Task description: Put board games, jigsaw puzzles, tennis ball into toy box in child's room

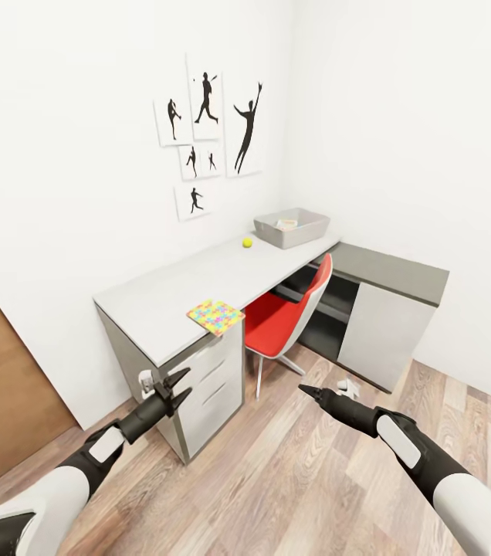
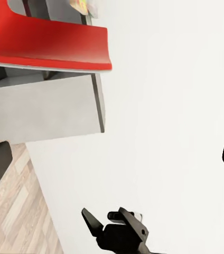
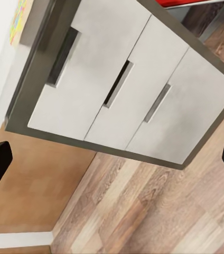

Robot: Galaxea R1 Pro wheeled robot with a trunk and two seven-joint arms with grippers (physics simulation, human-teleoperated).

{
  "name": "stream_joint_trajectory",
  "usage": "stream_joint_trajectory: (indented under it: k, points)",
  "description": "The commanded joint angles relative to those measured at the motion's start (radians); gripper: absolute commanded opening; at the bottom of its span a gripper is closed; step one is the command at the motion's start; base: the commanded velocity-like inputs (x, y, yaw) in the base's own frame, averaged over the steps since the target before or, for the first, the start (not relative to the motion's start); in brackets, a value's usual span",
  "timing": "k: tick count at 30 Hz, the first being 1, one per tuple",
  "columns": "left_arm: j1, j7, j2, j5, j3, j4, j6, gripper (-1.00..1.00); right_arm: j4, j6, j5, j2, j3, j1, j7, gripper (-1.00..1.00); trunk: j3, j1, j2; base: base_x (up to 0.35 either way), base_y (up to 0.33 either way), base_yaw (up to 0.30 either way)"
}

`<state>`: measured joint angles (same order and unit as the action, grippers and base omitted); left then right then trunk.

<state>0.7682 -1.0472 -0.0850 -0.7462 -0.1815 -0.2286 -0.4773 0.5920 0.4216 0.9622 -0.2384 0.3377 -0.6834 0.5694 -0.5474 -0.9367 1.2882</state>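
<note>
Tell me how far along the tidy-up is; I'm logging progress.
The toy box already holds something, too small to identify. Both grippers, left and right, look empty. A jigsaw puzzle and the tennis ball remain on the table.

Our two arms, white and black

Our white forearms carry black wrists with white oval panels, ending in slim, pointed black fingers.

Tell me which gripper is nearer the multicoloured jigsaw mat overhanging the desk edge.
Left. The left gripper hangs below the multicoloured jigsaw mat, beside the white drawer unit. The right gripper is farther off, out over the wood-plank floor.
</note>
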Motion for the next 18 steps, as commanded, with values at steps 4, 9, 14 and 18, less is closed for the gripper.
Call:
stream_joint_trajectory:
  k: [4, 9, 14, 18]
  points:
    - [0.000, -0.002, 0.011, -0.009, -0.016, 0.004, 0.033, 1.00, 0.000, 0.002, 0.009, -0.002, 0.004, -0.001, -0.001, 1.00, -0.010, -0.012, 0.022, 0.000, 0.000, 0.000]
    - [-0.001, -0.002, 0.025, -0.020, -0.040, 0.012, 0.042, 1.00, 0.000, 0.002, 0.009, -0.001, 0.004, -0.001, -0.001, 1.00, -0.017, -0.019, 0.036, 0.000, 0.000, 0.000]
    - [-0.001, -0.002, 0.030, -0.026, -0.050, 0.016, 0.042, 1.00, 0.000, 0.002, 0.009, -0.001, 0.004, -0.001, -0.001, 1.00, -0.032, -0.038, 0.071, 0.000, 0.000, 0.000]
    - [-0.002, -0.002, 0.031, -0.027, -0.052, 0.018, 0.041, 1.00, 0.000, 0.002, 0.009, -0.001, 0.004, -0.001, -0.001, 1.00, -0.045, -0.054, 0.099, 0.000, 0.000, 0.000]
